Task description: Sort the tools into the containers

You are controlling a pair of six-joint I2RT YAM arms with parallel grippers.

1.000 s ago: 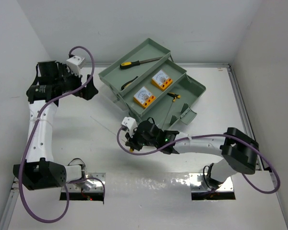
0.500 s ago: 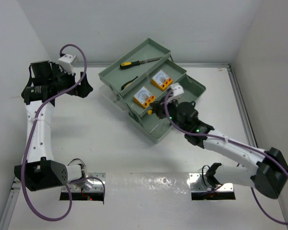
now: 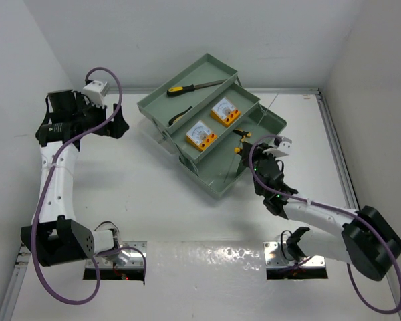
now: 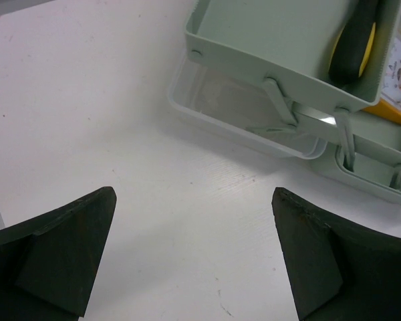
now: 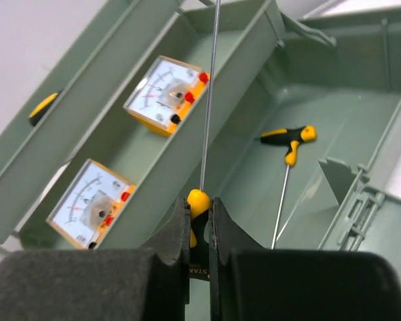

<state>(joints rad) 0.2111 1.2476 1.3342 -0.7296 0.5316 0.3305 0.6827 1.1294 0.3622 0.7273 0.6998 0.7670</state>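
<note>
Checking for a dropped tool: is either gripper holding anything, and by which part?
The right gripper pinches a T-handle key by its yellow-black handle, shaft pointing away. The left gripper is open and empty.

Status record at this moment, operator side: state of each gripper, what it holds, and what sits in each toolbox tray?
left gripper: open, empty, over the table beside the toolbox
right gripper: shut on held T-handle key, over the bottom compartment
bottom compartment: second T-handle key lying inside
middle tray: two orange meters
top tray: yellow-black screwdriver
</note>
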